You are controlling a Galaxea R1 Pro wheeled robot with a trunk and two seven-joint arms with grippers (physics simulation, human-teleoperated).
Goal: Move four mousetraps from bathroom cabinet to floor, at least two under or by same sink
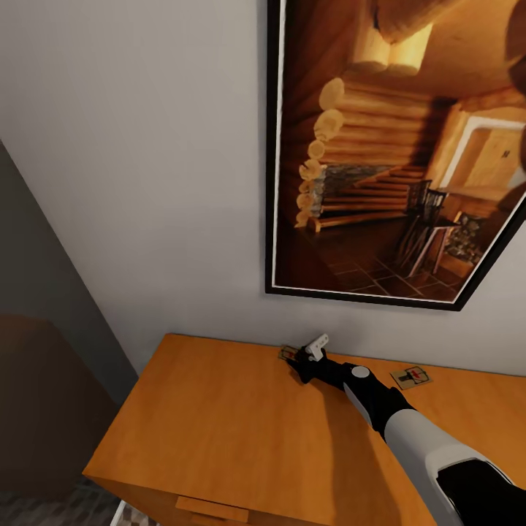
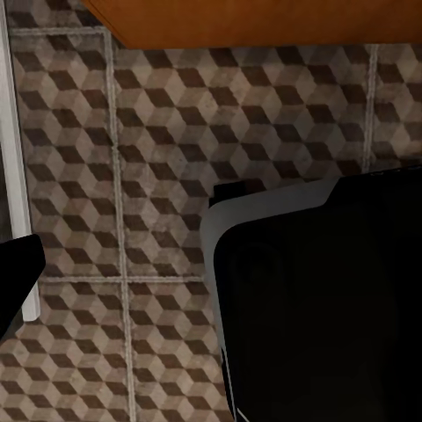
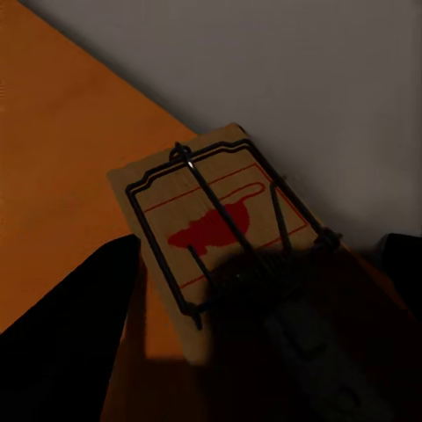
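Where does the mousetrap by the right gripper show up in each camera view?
Head view: the mousetrap lies at the cabinet top's back edge by the wall, at the right gripper.
Right wrist view: the same trap sits mid-picture, between the dark fingers.
Left wrist view: not in it.
Shared landmark: the orange cabinet top.

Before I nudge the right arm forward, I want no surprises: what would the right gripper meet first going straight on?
The right gripper points at the mousetrap lying flat on the cabinet top, close between its fingers; the wall lies just behind, though depth is unclear.
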